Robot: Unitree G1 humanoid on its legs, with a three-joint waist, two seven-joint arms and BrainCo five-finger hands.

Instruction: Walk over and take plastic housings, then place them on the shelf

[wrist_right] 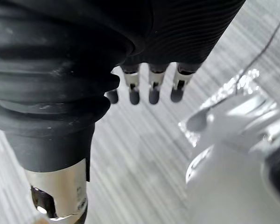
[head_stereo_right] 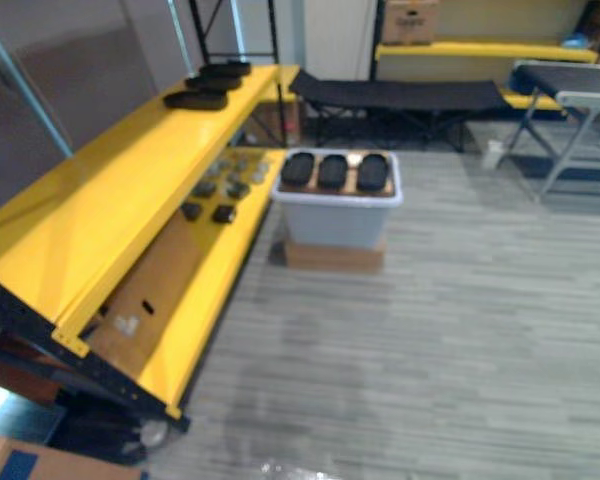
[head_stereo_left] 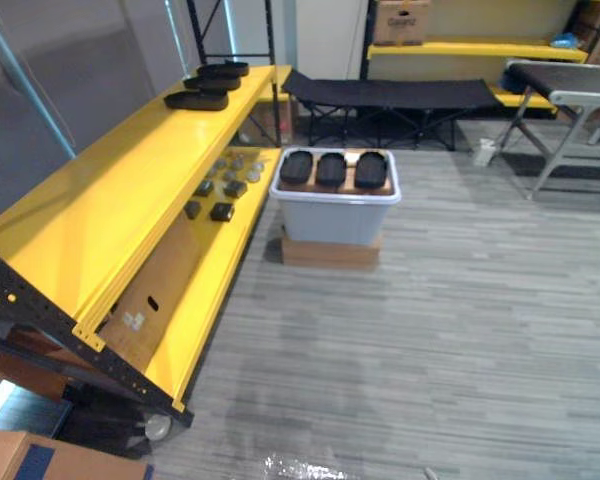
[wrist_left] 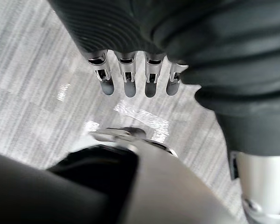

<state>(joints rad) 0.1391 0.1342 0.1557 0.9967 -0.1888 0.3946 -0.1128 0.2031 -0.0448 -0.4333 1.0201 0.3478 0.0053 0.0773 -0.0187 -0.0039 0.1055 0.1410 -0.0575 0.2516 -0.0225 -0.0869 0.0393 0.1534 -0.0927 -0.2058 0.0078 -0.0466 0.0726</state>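
Observation:
Three black oval plastic housings point(head_stereo_left: 331, 168) lie side by side on top of a pale grey bin point(head_stereo_left: 335, 218), which stands on a flat cardboard box on the floor ahead. Several more black housings point(head_stereo_left: 197, 99) rest at the far end of the yellow shelf's top level point(head_stereo_left: 110, 190). My left hand point(wrist_left: 129, 79) hangs over the grey floor with straight fingers and holds nothing. My right hand point(wrist_right: 153, 88) hangs the same way, fingers straight and empty. Both hands are well short of the bin.
Small dark and grey parts point(head_stereo_left: 223, 185) lie on the shelf's lower level beside a leaning cardboard sheet point(head_stereo_left: 150, 290). A black folding cot point(head_stereo_left: 390, 95) stands behind the bin, and a grey table frame point(head_stereo_left: 570, 100) at the far right. A cardboard box point(head_stereo_left: 40, 455) sits at the bottom left.

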